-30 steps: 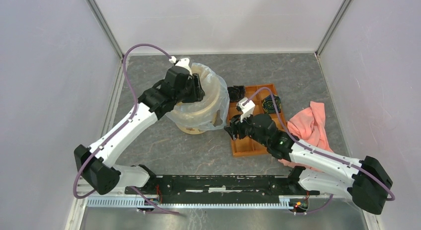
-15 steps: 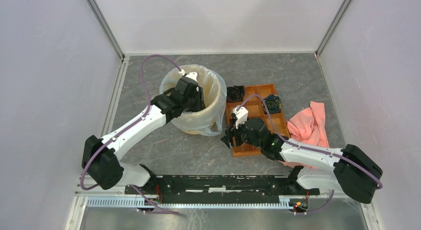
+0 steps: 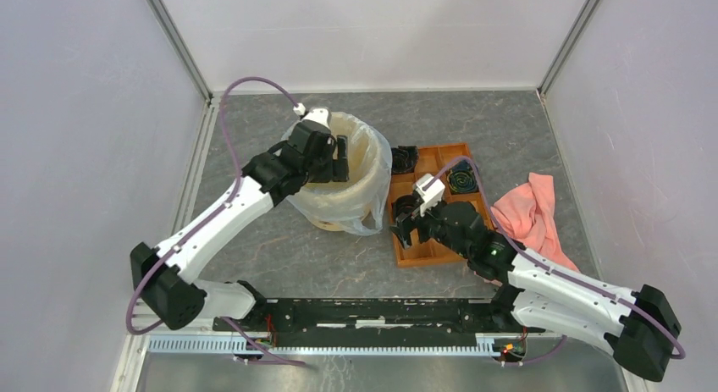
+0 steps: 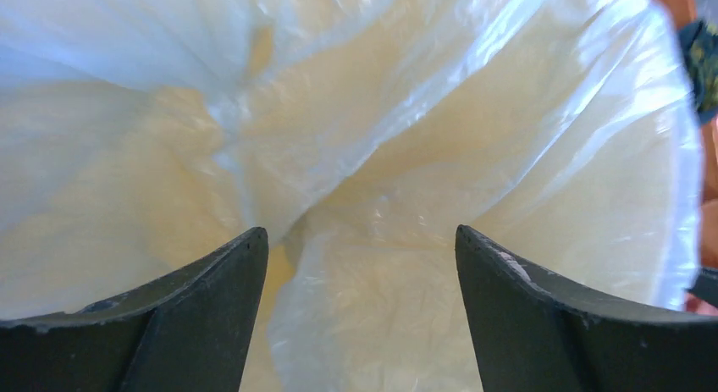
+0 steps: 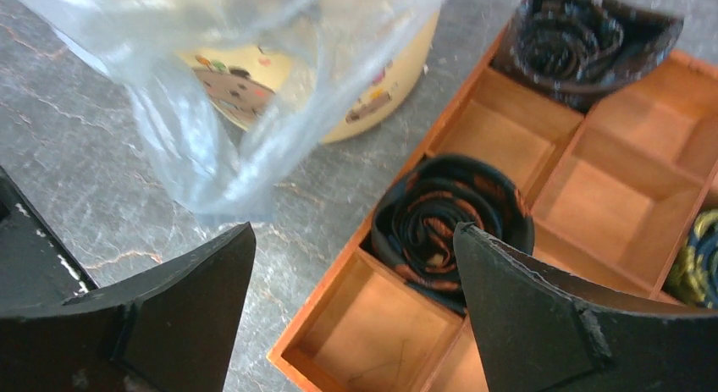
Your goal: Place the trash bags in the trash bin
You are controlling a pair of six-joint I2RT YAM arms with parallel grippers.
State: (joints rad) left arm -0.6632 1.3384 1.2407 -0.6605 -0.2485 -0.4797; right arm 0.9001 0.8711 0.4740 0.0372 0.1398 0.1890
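Obs: trash bag (image 4: 423, 113) lines trash bin (image 5: 372, 96); left fingers (image 4: 195, 299) wide, empty above it; right fingers (image 5: 542, 307) wide, loose corner ahead-left, likely tucking next.

Top camera looks steeply down over the whole table (image 3: 339, 256). Left wrist peers closely into the bag (image 4: 356, 155); right wrist nears bin (image 5: 389, 87) and tray (image 5: 584, 197), both mid-frame overhead.

I work inside a booth of plain pale walls (image 3: 372, 36), joined at the corners by metal posts (image 3: 173, 41). My surface (image 3: 525, 129) is dark grey, veined like stone, evenly lit.
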